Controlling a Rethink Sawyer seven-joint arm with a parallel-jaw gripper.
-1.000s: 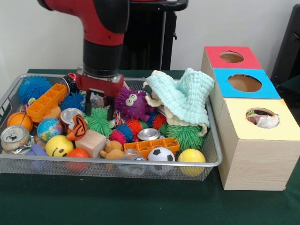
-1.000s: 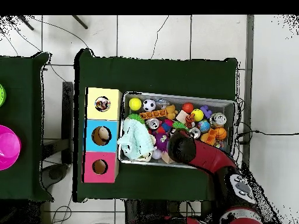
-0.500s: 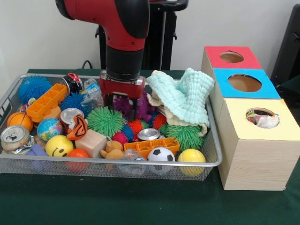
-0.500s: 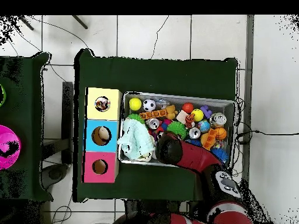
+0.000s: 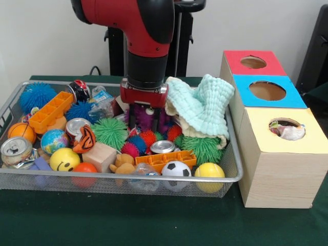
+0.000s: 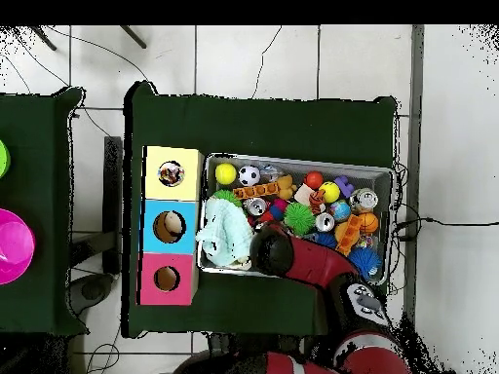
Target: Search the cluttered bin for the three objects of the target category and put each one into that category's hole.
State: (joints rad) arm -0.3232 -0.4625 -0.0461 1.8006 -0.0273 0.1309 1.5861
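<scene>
Gripper (image 5: 145, 117) sits low over the purple spiky toy (image 5: 148, 119) mid-bin (image 5: 231, 154); the jaws straddle it, still open. One pale item (image 5: 289, 131) shows in the yellow box's hole (image 5: 286, 128), while the blue and red holes look empty, so roughly one of three placed. Visible count: four cans, three boxes, one knit cloth (image 5: 202, 105).

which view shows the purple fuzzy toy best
Front view: the purple fuzzy toy shows between and beside the hand coming down on it, next to the mint cloth. Overhead, the arm covers it entirely.
</scene>
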